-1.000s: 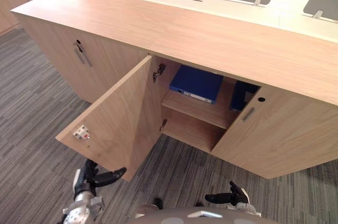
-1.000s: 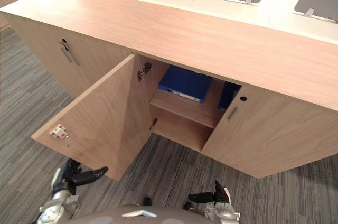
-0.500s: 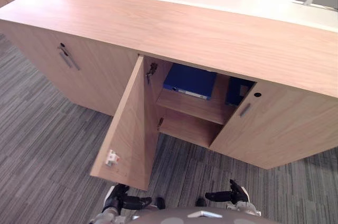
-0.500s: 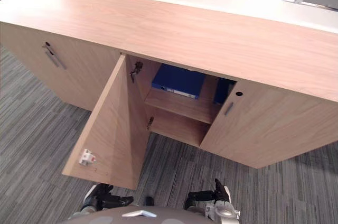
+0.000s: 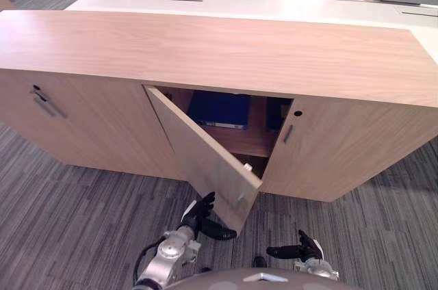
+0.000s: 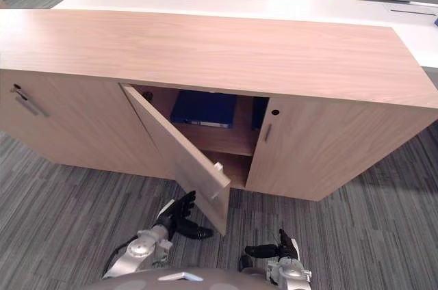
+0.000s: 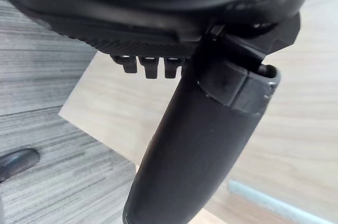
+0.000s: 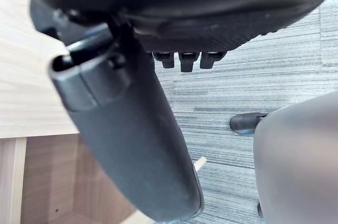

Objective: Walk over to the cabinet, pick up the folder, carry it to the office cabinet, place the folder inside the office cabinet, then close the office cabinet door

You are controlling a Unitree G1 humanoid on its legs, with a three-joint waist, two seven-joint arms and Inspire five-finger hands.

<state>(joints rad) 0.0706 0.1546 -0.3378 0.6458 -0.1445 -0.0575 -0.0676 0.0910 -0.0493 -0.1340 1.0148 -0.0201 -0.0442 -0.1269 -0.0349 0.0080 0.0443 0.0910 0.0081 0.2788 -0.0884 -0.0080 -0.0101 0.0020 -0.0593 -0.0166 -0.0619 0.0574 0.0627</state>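
A flat blue folder (image 5: 219, 108) is laid on the upper shelf (image 5: 254, 141) inside the light-wood office cabinet (image 5: 205, 44) — behind its half-open door (image 5: 204, 154), against which the left hand (image 5: 200, 212) is set, fingers straight; the right hand (image 5: 302, 250) is held loose.

Head stereo pair steeply down on shared cabinet (image 5: 205, 44); wrist cameras close along left hand (image 7: 195, 145), right hand (image 8: 132, 129).

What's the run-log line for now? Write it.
door: ajar | folder: inside office cabinet | left hand: at door's lower edge | right hand: idle
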